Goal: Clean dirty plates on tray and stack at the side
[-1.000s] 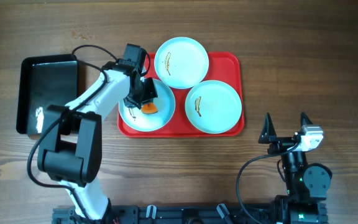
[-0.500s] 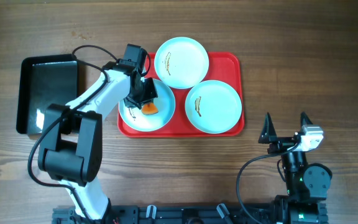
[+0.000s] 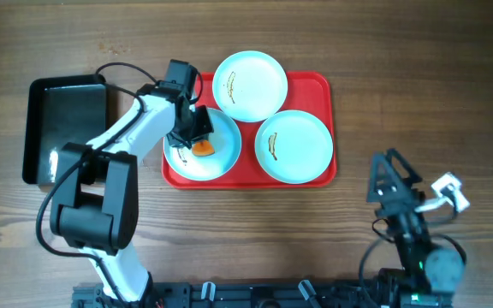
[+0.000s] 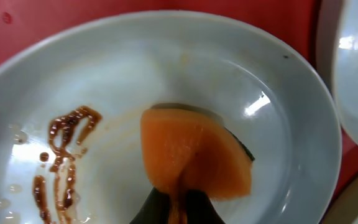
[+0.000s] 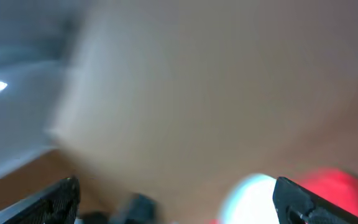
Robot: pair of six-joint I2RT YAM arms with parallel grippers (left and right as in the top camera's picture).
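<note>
1. on the large red rectangular plastic tray (image 3: 319, 85), which has rounded corners and a low rim, lie all three round pale mint-white shallow plates: one at the back (image 3: 249, 85), one at the right (image 3: 294, 146), one at the front left (image 3: 221, 161). they sit close together, and none is stacked at the side yet.
2. they look stiff, glazed and light, probably slippery where wet, and liable to chip if knocked. being so shallow, each offers only its thin rim to pinch, best on an edge facing away from its neighbours.
3. the front-left plate has a glossy brown sauce smear (image 4: 64, 134) on one side. a soft, porous orange sponge wedge (image 4: 194, 152) presses on the plate's middle, just beside the smear and not touching it. the other two plates show thin dark streaks.
4. the left gripper (image 3: 197, 139) is clenched on the sponge.
5. the right gripper (image 3: 394, 178) hangs well apart over the wood-grain table (image 3: 418, 68), jaws spread wide and empty; its own camera view is blurred.
6. a glossy black rectangular tray (image 3: 67, 128) lies left of the red one.
</note>
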